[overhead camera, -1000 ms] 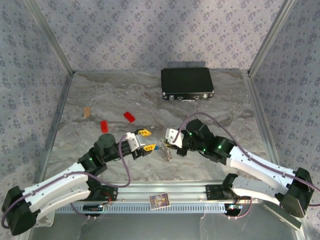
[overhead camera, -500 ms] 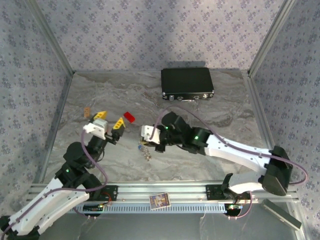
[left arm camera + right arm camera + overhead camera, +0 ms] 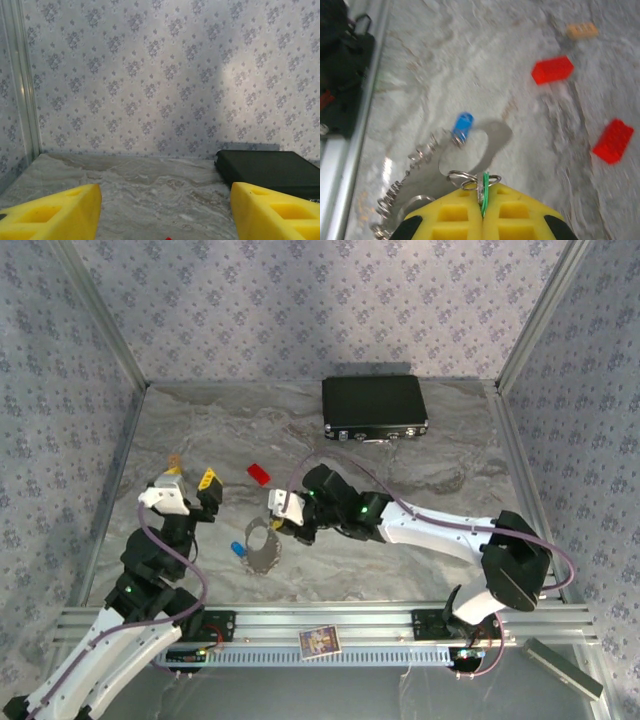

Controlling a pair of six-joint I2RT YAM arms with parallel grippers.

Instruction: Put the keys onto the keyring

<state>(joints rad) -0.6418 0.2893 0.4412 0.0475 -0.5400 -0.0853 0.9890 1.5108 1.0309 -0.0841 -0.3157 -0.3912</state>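
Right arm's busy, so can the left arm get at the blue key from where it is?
Probably yes. The blue key lies uncovered near the open left pincer; the right pincer, shut on the green key, is beside, not over it. The keyring chain seems to reach it and may drag.

case (image 3: 375, 406) behind, keyring (image 3: 264, 552) in front

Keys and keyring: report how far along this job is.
Done: nothing certain. The blue key lies against the keyring chain; whether it is threaded on cannot be told. In hand: the right gripper has its fingers shut on the green key, close to the chain. The left gripper is open and empty, off to the side. Left: get the green key onto the keyring.
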